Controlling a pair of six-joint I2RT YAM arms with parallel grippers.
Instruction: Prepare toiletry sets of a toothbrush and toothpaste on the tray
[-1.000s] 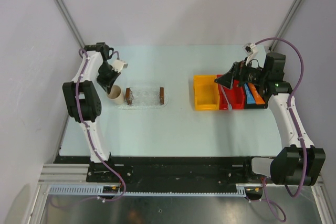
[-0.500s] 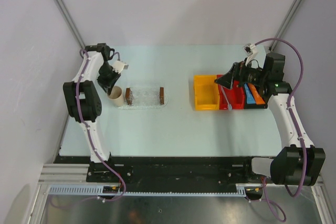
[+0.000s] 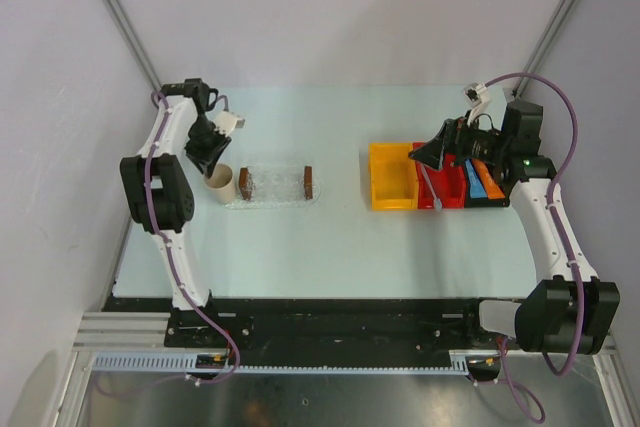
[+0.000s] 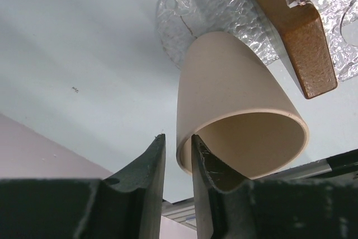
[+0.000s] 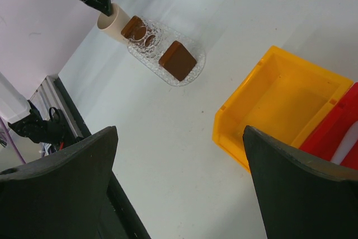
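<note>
The tray (image 3: 275,190), a small clear plastic rectangle, is seen lying on the left half of the pale table (image 3: 340,247), its long side running left to right. A dark brown wooden block is set upright at its left end (image 3: 245,183) and another at its right end (image 3: 308,182). Only bare, dimpled plastic is seen between the two blocks.

A beige round cup (image 3: 218,181) is stood upright, mouth up, right against the tray's left end. Whether its base rests on the tray's rim cannot be told. The left gripper (image 4: 179,139) is lowered over the cup's rim, with the cup wall caught between its two black fingers (image 4: 146,166): one finger is placed outside the cup, the other inside. The jaws are parted only narrowly, and a sliver of table is seen between the outer finger and the cup wall, so the cup is not pinched.

Well apart from the tray, on the right half of the table, a yellow bin (image 3: 392,179) and a red bin (image 3: 452,193) are set side by side, touching. The toothbrush (image 3: 432,195), thin and whitish, is laid lengthwise in the red bin. Just right of that bin, the toothpaste is found as a blue tube (image 3: 471,181) and an orange tube (image 3: 487,183), side by side.

The right gripper (image 5: 180,132) is held above the bins with its jaws spread wide, and nothing is held between them.
</note>
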